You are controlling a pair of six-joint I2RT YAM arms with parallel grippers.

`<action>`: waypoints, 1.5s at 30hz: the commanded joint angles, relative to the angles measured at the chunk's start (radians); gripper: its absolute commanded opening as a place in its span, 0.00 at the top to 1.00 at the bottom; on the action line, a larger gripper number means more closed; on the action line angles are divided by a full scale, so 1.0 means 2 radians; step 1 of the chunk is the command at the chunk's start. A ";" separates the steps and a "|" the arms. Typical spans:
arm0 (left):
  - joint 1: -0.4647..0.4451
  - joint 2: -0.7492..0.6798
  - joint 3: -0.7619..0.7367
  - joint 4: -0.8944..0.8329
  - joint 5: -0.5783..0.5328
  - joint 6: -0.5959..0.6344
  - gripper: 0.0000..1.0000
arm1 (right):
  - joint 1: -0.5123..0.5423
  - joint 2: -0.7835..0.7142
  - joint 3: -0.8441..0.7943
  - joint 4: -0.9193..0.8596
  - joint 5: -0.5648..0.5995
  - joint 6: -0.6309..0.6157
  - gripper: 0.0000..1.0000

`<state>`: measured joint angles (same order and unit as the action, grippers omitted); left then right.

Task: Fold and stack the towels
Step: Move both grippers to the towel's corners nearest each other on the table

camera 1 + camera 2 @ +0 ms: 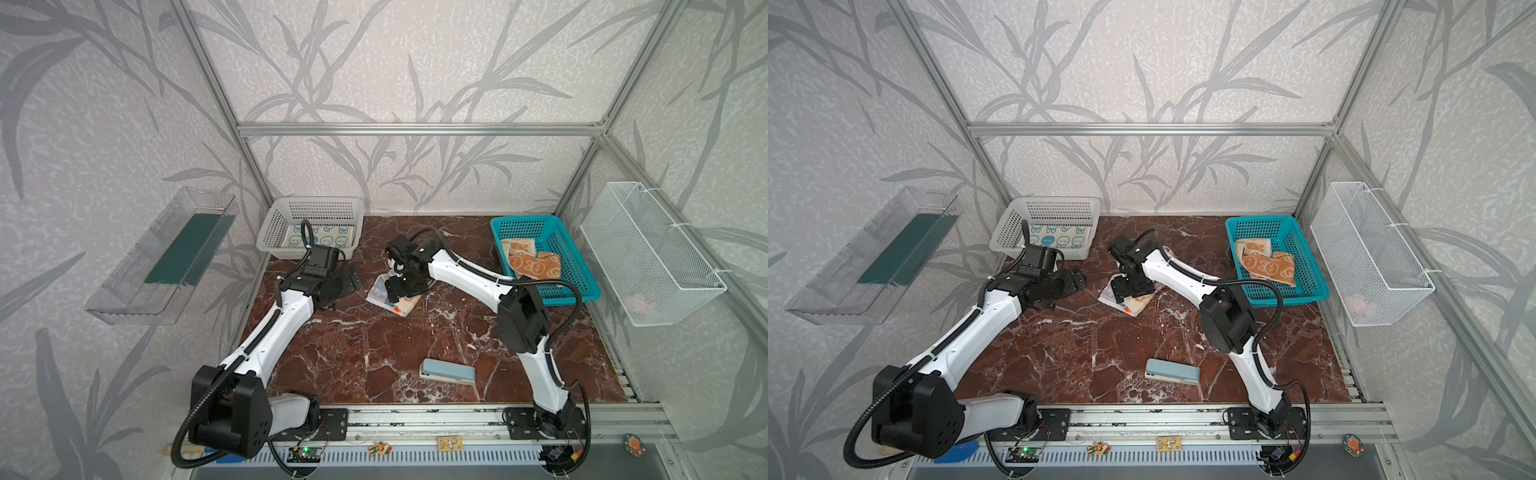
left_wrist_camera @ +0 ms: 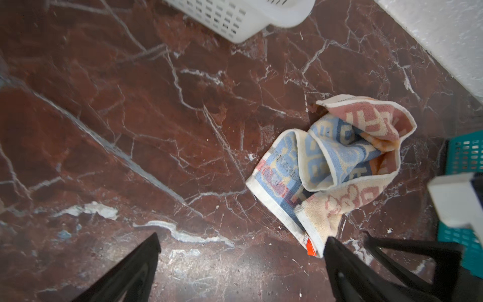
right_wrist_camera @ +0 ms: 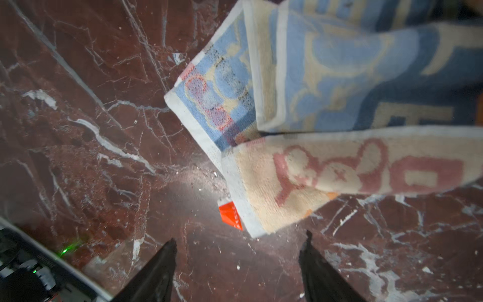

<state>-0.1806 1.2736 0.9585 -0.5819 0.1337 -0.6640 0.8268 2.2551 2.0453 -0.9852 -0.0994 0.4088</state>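
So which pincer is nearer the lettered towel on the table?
Right. The right pincer hangs over the lettered towel; the left pincer sits beside it, apart, toward the white basket.

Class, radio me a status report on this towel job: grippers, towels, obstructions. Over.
Left gripper open, right gripper open, both empty. Lettered towel crumpled on table. Pale blue block lies clear of it.

The lettered towel carries blocky letters, none readable as a word; its orange tag is illegible.
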 commanded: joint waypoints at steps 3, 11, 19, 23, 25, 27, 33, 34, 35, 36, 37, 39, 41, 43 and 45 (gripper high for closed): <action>0.032 -0.040 -0.026 -0.012 0.056 -0.043 0.01 | 0.019 0.079 0.112 -0.093 0.085 -0.003 0.27; 0.061 -0.070 -0.052 -0.019 0.071 -0.033 0.01 | 0.042 0.189 0.280 -0.209 0.173 -0.012 0.27; 0.063 -0.081 -0.058 -0.006 0.087 -0.012 0.01 | 0.043 0.192 0.272 -0.245 0.228 -0.019 0.30; 0.063 -0.081 -0.058 -0.005 0.092 -0.012 0.01 | 0.042 0.158 0.230 -0.236 0.250 -0.018 0.30; 0.062 -0.080 -0.060 0.000 0.095 -0.015 0.01 | 0.039 0.137 0.204 -0.230 0.256 -0.016 0.31; 0.060 -0.078 -0.060 0.003 0.098 -0.016 0.01 | 0.035 0.111 0.169 -0.218 0.258 -0.014 0.31; 0.034 -0.060 -0.052 0.012 0.087 -0.016 0.01 | 0.010 -0.002 0.003 -0.143 0.243 -0.002 0.31; 0.025 -0.055 -0.049 0.014 0.082 -0.016 0.01 | 0.002 -0.025 -0.031 -0.125 0.233 0.001 0.31; 0.013 -0.048 -0.045 0.015 0.076 -0.016 0.01 | -0.007 -0.049 -0.068 -0.105 0.222 0.006 0.31; 0.001 -0.042 -0.041 0.015 0.069 -0.014 0.01 | -0.016 -0.068 -0.097 -0.090 0.214 0.009 0.31; -0.012 -0.034 -0.035 0.013 0.061 -0.011 0.01 | -0.027 -0.087 -0.128 -0.077 0.209 0.011 0.31; -0.039 -0.017 -0.024 0.013 0.049 -0.007 0.01 | -0.048 -0.115 -0.179 -0.058 0.203 0.010 0.31; -0.058 0.003 -0.012 0.008 0.045 -0.002 0.01 | -0.070 -0.139 -0.225 -0.040 0.195 0.005 0.32; -0.064 0.022 -0.002 0.002 0.054 0.000 0.01 | -0.084 -0.161 -0.258 -0.021 0.175 0.001 0.34; -0.068 0.040 0.003 0.001 0.059 0.002 0.01 | -0.086 -0.179 -0.279 0.001 0.149 -0.003 0.35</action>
<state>-0.3122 1.3239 0.9295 -0.5648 0.2638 -0.6762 0.6456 1.9511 1.5276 -1.0729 0.2783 0.4034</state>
